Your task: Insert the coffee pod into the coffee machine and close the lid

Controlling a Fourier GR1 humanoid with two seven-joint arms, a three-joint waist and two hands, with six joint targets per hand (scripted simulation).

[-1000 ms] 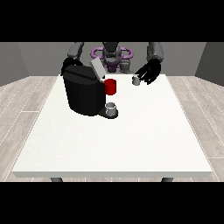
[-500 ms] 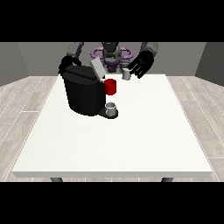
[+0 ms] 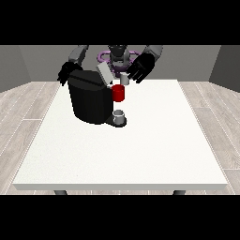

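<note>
A: Bench (image 3: 140, 150) first: broad and white, with the black coffee machine (image 3: 89, 101) standing toward its far left part. The machine's grey lid (image 3: 103, 72) is tilted up and open; a red part (image 3: 118, 93) sits on its front, and a small grey cup (image 3: 119, 115) stands on the drip base.

B: And the hands?

A: The hand at the view's right (image 3: 142, 67) hovers just beside the open lid, fingers curled round a small pale coffee pod (image 3: 124, 78) above the red part. The hand at the view's left (image 3: 65, 73) is behind the machine's far corner; I cannot tell how its fingers lie.

B: Risk?

A: I'd judge the pod could meet the slot off-centre or tilted and catch on the rim. The raised lid stands close, so the hand might knock it.
</note>
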